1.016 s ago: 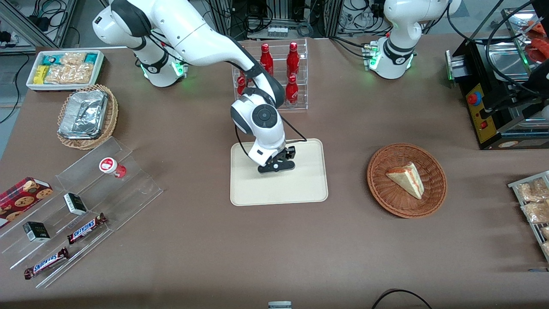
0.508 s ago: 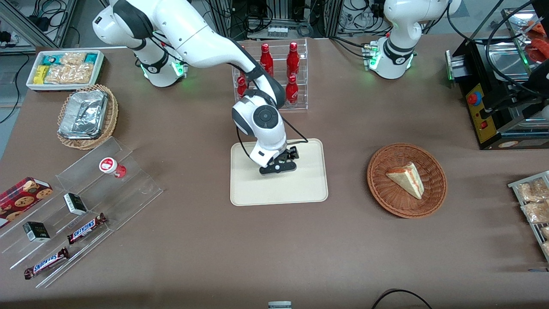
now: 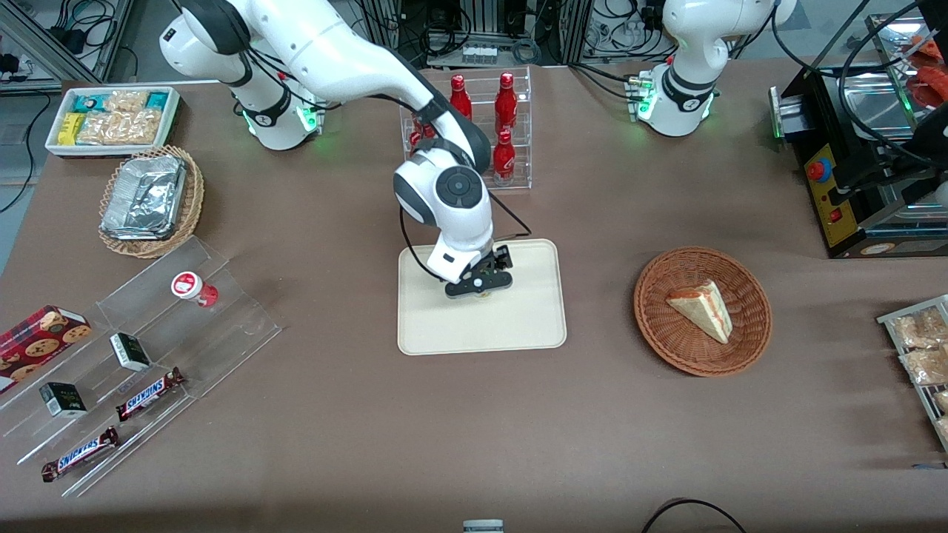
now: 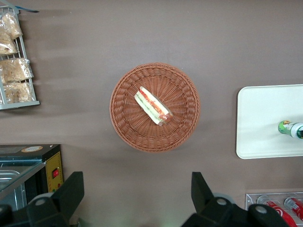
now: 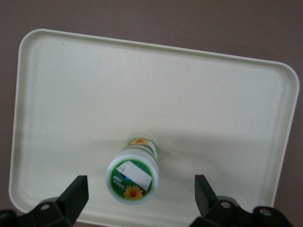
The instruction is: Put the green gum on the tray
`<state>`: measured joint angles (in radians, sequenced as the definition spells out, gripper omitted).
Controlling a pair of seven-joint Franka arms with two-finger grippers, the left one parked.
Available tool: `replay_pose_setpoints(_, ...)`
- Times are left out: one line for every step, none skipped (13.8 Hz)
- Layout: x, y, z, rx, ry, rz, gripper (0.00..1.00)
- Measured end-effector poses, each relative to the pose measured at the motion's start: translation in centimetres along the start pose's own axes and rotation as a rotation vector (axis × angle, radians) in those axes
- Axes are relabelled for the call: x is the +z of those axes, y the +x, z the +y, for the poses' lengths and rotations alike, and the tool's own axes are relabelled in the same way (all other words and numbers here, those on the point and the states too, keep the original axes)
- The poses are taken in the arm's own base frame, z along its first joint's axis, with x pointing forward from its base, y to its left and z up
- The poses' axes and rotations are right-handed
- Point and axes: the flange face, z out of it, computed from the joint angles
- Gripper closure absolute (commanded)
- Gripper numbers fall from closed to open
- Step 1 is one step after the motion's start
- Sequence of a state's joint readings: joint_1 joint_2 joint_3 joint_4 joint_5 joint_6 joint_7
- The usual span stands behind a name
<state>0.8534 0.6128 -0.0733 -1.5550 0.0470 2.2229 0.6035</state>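
Note:
The green gum (image 5: 133,176) stands upright on the cream tray (image 5: 189,85), its white lid with the green and yellow mark facing the wrist camera. My right gripper (image 5: 140,195) is open just above it, one finger (image 5: 75,195) on each side, both clear of the bottle. In the front view the gripper (image 3: 480,284) hangs over the tray (image 3: 518,326) and hides nearly all of the gum. The left wrist view shows the gum (image 4: 291,129) standing on the tray (image 4: 265,118).
A clear rack of red bottles (image 3: 481,133) stands just farther from the front camera than the tray. A wicker basket with a sandwich (image 3: 702,311) lies toward the parked arm's end. The red-lidded bottle (image 3: 194,287) sits on an acrylic stand toward the working arm's end.
The right arm's wrist has risen a little above the tray. The gripper stays over the same spot on the tray.

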Motion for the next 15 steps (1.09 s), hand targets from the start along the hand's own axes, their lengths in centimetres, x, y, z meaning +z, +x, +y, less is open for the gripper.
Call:
replay_pose_setpoints(-1.6, 0.1, 0.4, -0.003, -0.005, -0.009, 0.00)
replay_pose_setpoints(-3.4, 0.2, 0.9, -0.004, -0.008, -0.017, 0.00)
replay_pose_setpoints(-5.1, 0.2, 1.5, -0.010, -0.013, -0.028, 0.00)
replay_pose_setpoints(-6.7, 0.4, 2.5, -0.027, -0.021, -0.043, 0.00)
replay_pose_setpoints(-8.1, 0.8, 4.0, -0.043, -0.027, -0.059, 0.00)
replay_pose_setpoints(-9.4, 1.5, 6.0, -0.056, -0.033, -0.076, 0.00)
replay_pose_setpoints(-10.4, 2.3, 8.3, -0.066, -0.038, -0.091, 0.00)
replay_pose_setpoints(-11.3, 3.2, 10.7, -0.073, -0.040, -0.105, 0.00)
replay_pose_setpoints(-12.1, 3.9, 13.1, -0.079, -0.042, -0.120, 0.00)
replay_pose_setpoints(-12.8, 4.5, 15.5, -0.080, -0.042, -0.133, 0.00)
replay_pose_setpoints(-13.6, 5.1, 17.7, -0.074, -0.041, -0.140, 0.00)
replay_pose_setpoints(-14.5, 5.5, 19.6, -0.064, -0.036, -0.136, 0.00)
replay_pose_setpoints(-15.6, 5.9, 21.4, -0.046, -0.031, -0.128, 0.00)
replay_pose_setpoints(-16.9, 6.3, 23.5, -0.015, -0.025, -0.114, 0.00)
replay_pose_setpoints(-18.0, 6.6, 25.8, 0.020, -0.021, -0.103, 0.00)
